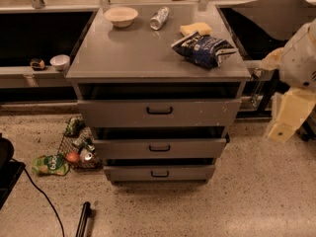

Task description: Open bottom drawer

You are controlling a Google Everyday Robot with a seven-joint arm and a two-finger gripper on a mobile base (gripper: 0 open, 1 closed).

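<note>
The grey cabinet (123, 58) stands in the middle of the camera view with three drawer fronts. The bottom drawer (197, 173) is the narrowest and lowest front, with a small black loop handle (159, 174) at its centre. It stands about flush under the middle drawer (197, 148), with a dark gap above it. The top drawer (207, 112) is the widest. My gripper (287, 116), a cream part at the end of the arm, hangs at the right edge of the view, to the right of the cabinet, level with the top drawer and well apart from the bottom handle.
On the cabinet top lie a white bowl (121, 16), a can (159, 18), a yellow sponge (195, 28) and a blue chip bag (203, 49). Left on the floor are a wire basket of litter (78, 144), a green pouch (50, 164), a black cable (44, 201) and a black stick (83, 220).
</note>
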